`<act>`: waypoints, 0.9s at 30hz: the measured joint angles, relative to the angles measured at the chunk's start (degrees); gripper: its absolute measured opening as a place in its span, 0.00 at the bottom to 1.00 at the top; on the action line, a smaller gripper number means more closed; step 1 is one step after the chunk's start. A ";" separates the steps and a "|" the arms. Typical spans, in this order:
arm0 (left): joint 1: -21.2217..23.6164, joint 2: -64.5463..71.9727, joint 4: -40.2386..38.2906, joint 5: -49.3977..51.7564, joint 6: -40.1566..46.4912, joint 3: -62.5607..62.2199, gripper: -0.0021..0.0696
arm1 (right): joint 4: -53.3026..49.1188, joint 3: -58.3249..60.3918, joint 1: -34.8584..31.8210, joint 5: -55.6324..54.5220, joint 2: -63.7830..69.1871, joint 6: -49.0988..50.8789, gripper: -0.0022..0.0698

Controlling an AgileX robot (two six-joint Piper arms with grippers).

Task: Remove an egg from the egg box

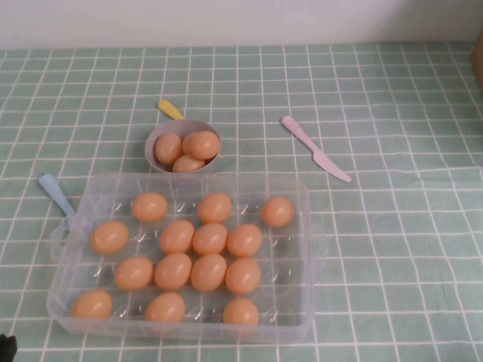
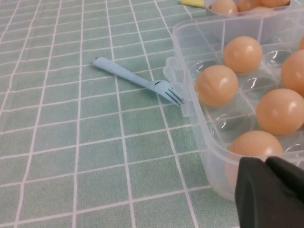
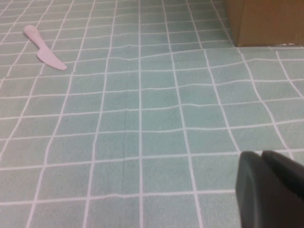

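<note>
The egg box (image 1: 311,226) is a clear plastic tray at the near middle of the table, holding several orange-tan eggs such as the egg (image 1: 209,272). In the left wrist view my left gripper (image 2: 266,160) is shut and empty. It hovers just outside the near left corner of the egg box (image 2: 190,71), close to an egg (image 2: 254,145) behind the wall. A dark bit of the left arm (image 1: 6,348) shows at the near left edge. My right gripper (image 3: 265,156) is shut and empty over bare tablecloth, far from the box. It is out of the high view.
A greyish-lilac bowl (image 1: 155,138) with more eggs stands just behind the box, a yellow utensil (image 1: 170,110) beyond it. A blue fork (image 1: 54,192) lies by the box's left handle. A pink knife (image 1: 315,148) lies at the back right. A brown cardboard box (image 3: 266,21) stands far right.
</note>
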 joint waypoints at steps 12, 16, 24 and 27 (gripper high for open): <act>0.00 0.00 0.00 0.00 0.00 0.00 0.02 | 0.12 0.00 0.00 0.00 0.00 0.00 0.01; 0.00 0.00 -0.12 -0.22 0.00 0.00 0.02 | 0.12 0.00 0.00 0.00 0.00 0.00 0.01; 0.00 0.00 -1.69 -0.71 -0.15 0.00 0.02 | 0.12 0.00 0.00 0.00 0.00 0.00 0.01; 0.00 0.00 -5.33 -2.28 -0.27 0.00 0.02 | 0.15 0.00 0.00 0.00 0.00 0.00 0.01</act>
